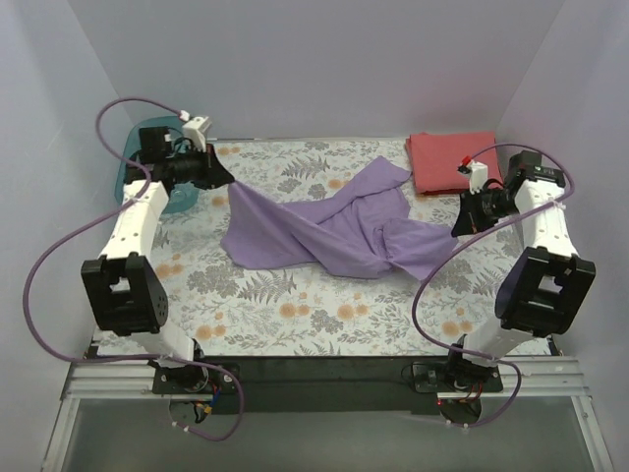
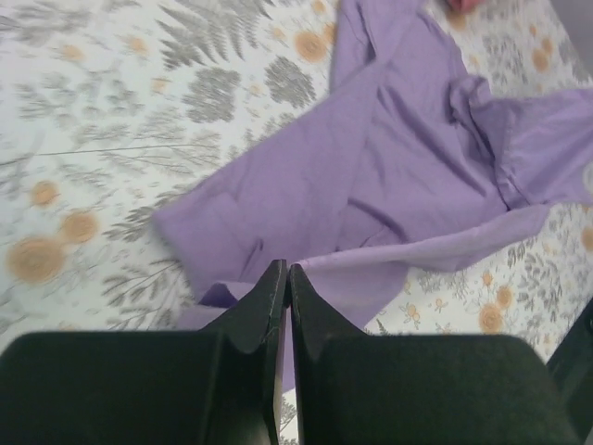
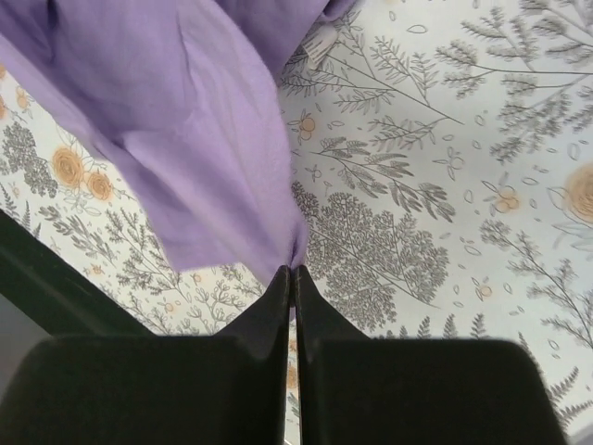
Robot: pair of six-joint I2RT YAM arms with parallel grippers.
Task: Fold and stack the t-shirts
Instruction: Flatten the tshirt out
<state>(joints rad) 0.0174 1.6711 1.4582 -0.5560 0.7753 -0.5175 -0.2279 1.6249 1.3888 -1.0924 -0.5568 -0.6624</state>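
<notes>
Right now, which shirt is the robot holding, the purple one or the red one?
The purple shirt, rumpled mid-table: the left tool and right tool each pinch an end. The red shirt lies folded in the far right corner, untouched.

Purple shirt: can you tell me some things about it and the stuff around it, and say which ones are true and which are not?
1. The left tool is pinching the purple shirt. True.
2. The red shirt lies on top of the purple shirt. False: it lies folded at the far right of the table, not on the purple one.
3. The right tool is wide open. False: it is shut on an edge of the purple shirt.
4. A teal bin sits at the far left, behind the left arm. True.
5. The purple shirt is neatly folded. False: it is crumpled and stretched out between the two tools.
</notes>
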